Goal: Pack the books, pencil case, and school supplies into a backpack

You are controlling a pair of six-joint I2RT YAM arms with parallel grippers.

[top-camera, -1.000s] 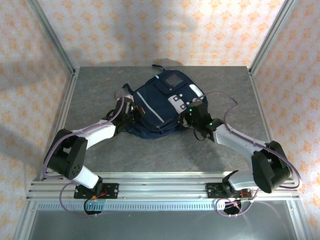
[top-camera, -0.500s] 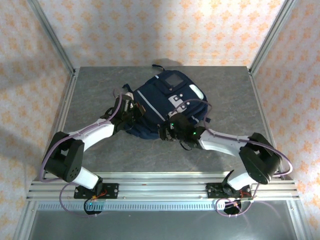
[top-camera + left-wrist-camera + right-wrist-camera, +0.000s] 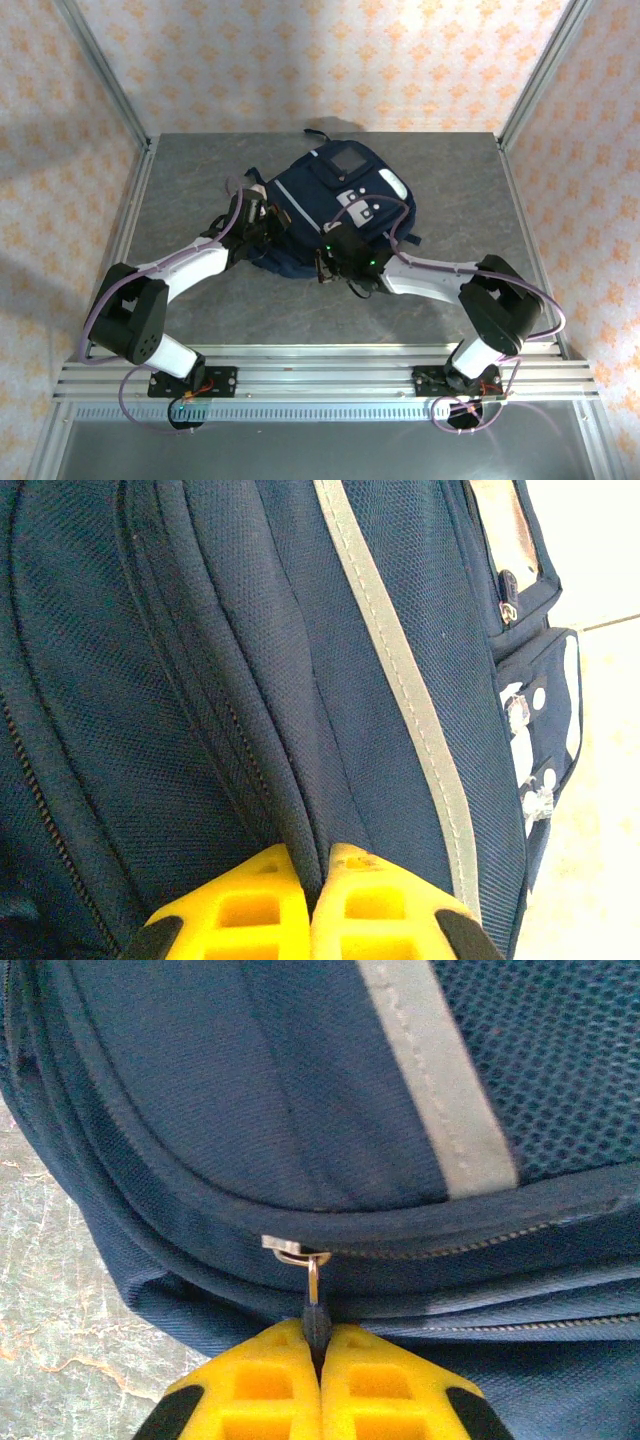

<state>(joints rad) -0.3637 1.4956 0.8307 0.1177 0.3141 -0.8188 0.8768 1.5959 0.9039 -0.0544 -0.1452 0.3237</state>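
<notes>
backpack (image 3: 335, 200): lying front-up on table (image 3: 450, 170) | right gripper (image 3: 319, 1345): clamped on zipper pull (image 3: 312, 1285) at the bag's near edge, likely to run the slider along its track | left gripper (image 3: 312, 880): pinched on fabric fold (image 3: 300, 810) beside grey stripe (image 3: 400, 700), likely bracing bag against that pull

right gripper (image 3: 324, 266) swings left from the backpack (image 3: 300, 200) right side to its near edge, and the arm folds in across the table. Jaws, part-open earlier, now pinch the zipper pull (image 3: 313, 1295).
</notes>
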